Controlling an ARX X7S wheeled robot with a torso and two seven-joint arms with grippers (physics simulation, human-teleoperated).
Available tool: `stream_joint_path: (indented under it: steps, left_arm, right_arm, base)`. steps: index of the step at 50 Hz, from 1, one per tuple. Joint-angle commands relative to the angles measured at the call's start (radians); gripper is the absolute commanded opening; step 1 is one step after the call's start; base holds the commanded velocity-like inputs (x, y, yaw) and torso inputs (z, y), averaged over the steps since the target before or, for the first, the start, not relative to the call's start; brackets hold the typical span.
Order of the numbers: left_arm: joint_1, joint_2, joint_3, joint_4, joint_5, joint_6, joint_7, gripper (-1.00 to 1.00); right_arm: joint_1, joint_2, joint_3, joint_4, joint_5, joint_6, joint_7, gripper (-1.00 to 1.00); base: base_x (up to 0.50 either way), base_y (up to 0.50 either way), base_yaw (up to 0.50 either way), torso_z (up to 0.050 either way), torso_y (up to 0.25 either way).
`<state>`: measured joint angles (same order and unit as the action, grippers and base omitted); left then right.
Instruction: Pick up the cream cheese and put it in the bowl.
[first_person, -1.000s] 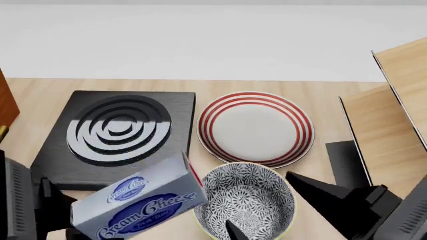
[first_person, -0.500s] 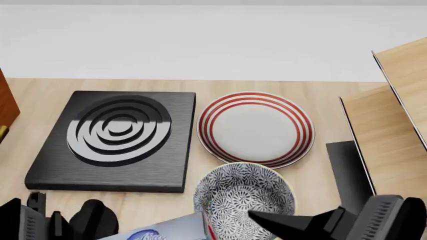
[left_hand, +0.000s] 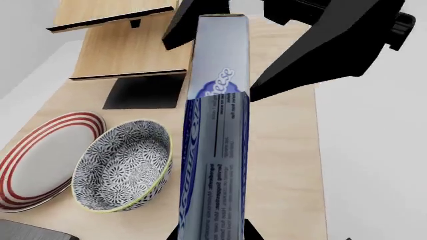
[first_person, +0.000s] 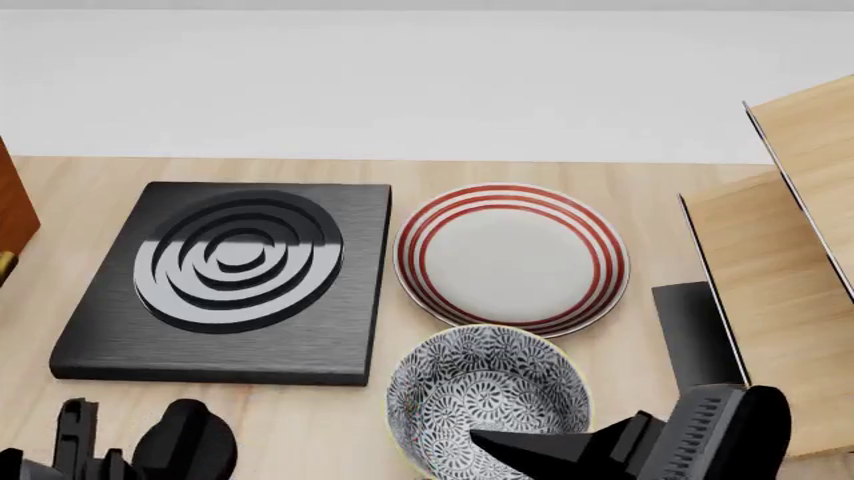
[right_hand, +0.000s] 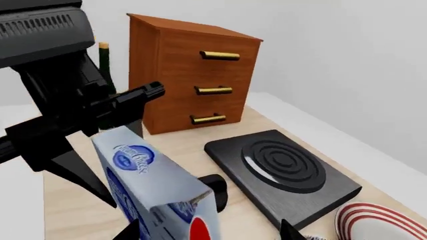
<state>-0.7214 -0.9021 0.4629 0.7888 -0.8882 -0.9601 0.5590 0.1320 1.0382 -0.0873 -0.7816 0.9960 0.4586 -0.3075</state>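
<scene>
The cream cheese (left_hand: 217, 140), a grey-silver box with blue script, is gripped at one end by my left gripper (left_hand: 213, 232), whose jaws press on both its sides. It hangs above the table beside the patterned bowl (left_hand: 123, 165). In the right wrist view the box (right_hand: 153, 185) shows its red oval end between the wide-open jaws of my right gripper (right_hand: 209, 232), with a gap on one side. The right fingers (left_hand: 320, 45) flank the box's far end. In the head view the bowl (first_person: 487, 395) is at bottom centre; the box is out of that view.
A flat white plate with red rings (first_person: 511, 258) lies behind the bowl. A black burner slab (first_person: 227, 280) is to its left. A wooden drawer cabinet (right_hand: 190, 75) stands at far left, wooden shelves (first_person: 787, 250) at right. The table's near edge is close.
The cream cheese has dropped out of the bottom of the head view with my left gripper. My right gripper has moved down and left, its jaws now round the box's end.
</scene>
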Motion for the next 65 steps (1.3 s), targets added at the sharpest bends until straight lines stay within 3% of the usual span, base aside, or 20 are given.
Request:
stream_joint_path:
  steps: [1,14,27,28,60,61,65]
  left_arm:
    - [-0.047,0.013,-0.038,0.033,-0.095,-0.032,-0.039,-1.0]
    - [-0.097,0.049,-0.026,0.047,-0.145,-0.092,-0.093,-1.0]
    - [-0.109,0.065,0.039,0.054,-0.084,-0.112,-0.104,-1.0]
    - [-0.112,0.066,0.04,0.053,-0.084,-0.115,-0.105,-1.0]
    - [-0.124,0.071,0.086,0.022,-0.017,-0.119,-0.14,-1.0]
    - [-0.126,0.071,0.084,0.022,-0.022,-0.121,-0.142,1.0]
    - [-0.123,0.071,0.09,0.026,-0.009,-0.119,-0.153,1.0]
  right_arm:
    - [0.06,-0.02,-0.062,0.012,-0.031,0.041,-0.009,1.0]
    - [0.137,-0.067,-0.164,0.011,-0.086,0.104,-0.029,1.0]
    - [0.155,-0.08,-0.199,0.022,-0.117,0.112,-0.047,1.0]
    - [0.154,-0.081,-0.195,0.025,-0.114,0.108,-0.047,-1.0]
    - [0.152,-0.068,-0.216,0.006,-0.155,0.109,-0.039,-1.0]
    - [0.151,-0.069,-0.218,0.009,-0.157,0.107,-0.043,-1.0]
    - [0.155,-0.074,-0.231,0.014,-0.17,0.112,-0.044,-1.0]
  base:
    - [0.0,0.0,0.0,0.0,0.0]
    - [0.0,0.0,0.0,0.0,0.001]
    - [0.0,0.0,0.0,0.0,0.0]
    - [0.0,0.0,0.0,0.0,0.0]
    - [0.0,0.0,0.0,0.0,0.0]
    - [0.0,0.0,0.0,0.0,0.0]
    - [0.0,0.0,0.0,0.0,0.003]
